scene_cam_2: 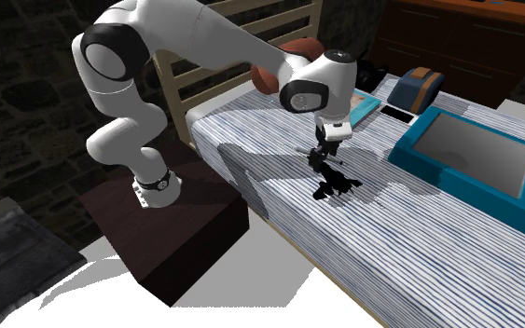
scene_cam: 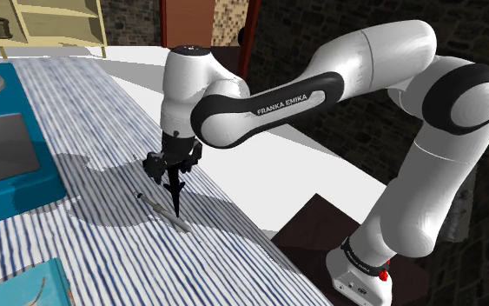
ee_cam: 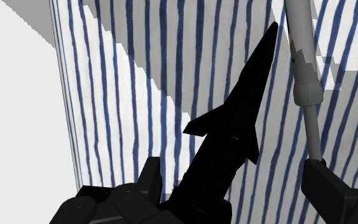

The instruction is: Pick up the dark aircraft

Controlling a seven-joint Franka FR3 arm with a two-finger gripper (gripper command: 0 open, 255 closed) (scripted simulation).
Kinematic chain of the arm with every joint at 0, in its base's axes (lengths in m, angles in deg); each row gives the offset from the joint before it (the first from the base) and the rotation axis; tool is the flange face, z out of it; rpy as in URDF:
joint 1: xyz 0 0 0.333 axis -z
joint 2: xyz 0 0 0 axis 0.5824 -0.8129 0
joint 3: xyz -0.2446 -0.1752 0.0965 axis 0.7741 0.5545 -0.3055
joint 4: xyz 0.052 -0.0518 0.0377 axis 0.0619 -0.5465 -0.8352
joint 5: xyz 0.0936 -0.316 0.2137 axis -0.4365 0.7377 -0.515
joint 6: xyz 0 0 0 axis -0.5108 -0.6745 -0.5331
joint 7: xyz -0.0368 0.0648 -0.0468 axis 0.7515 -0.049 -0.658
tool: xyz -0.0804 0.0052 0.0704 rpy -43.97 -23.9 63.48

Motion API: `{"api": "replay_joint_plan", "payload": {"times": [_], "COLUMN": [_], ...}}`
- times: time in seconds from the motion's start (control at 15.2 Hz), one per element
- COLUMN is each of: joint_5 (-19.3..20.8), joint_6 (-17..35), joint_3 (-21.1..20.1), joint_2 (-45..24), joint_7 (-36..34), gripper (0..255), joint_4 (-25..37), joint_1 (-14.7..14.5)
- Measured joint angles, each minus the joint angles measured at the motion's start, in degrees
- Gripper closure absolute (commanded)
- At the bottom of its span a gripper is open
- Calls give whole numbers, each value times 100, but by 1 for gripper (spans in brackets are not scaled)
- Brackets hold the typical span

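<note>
The dark aircraft (scene_cam: 176, 193) is all black and lies flat on the blue-and-white striped bed cover (scene_cam: 86, 235). My gripper (scene_cam: 173, 161) is open over its tail end. In the second exterior view the gripper (scene_cam_2: 323, 155) is over the near side of the bed, with the aircraft (scene_cam_2: 337, 185) below it. In the wrist view the aircraft (ee_cam: 234, 127) runs out from between the fingers, and its pointed nose is over the stripes. The left finger (ee_cam: 151, 184) is clear of it. The right finger (ee_cam: 327, 188) shows a strip of cloth between itself and the aircraft.
A grey pen-like stick (scene_cam: 161, 207) lies on the cover right beside the aircraft's nose, as seen in the wrist view (ee_cam: 303, 83). A large teal case (scene_cam: 12, 165) (scene_cam_2: 475, 154) sits further in on the bed. The bed edge (scene_cam: 234, 217) drops off toward the stand.
</note>
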Motion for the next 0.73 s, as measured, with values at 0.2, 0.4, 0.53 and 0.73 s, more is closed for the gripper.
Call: {"api": "replay_joint_plan", "payload": {"times": [0.2, 0.4, 0.53, 0.73], "joint_5": [85, 139, 143, 144], "joint_6": [211, 350, 368, 372], "joint_3": [21, 36, 38, 38], "joint_2": [-127, -206, -208, -208], "joint_7": [-61, -99, -104, -105], "gripper": [0, 255, 255, 255], "joint_4": [-97, -168, -182, -184], "joint_1": [-23, -38, -39, -39]}}
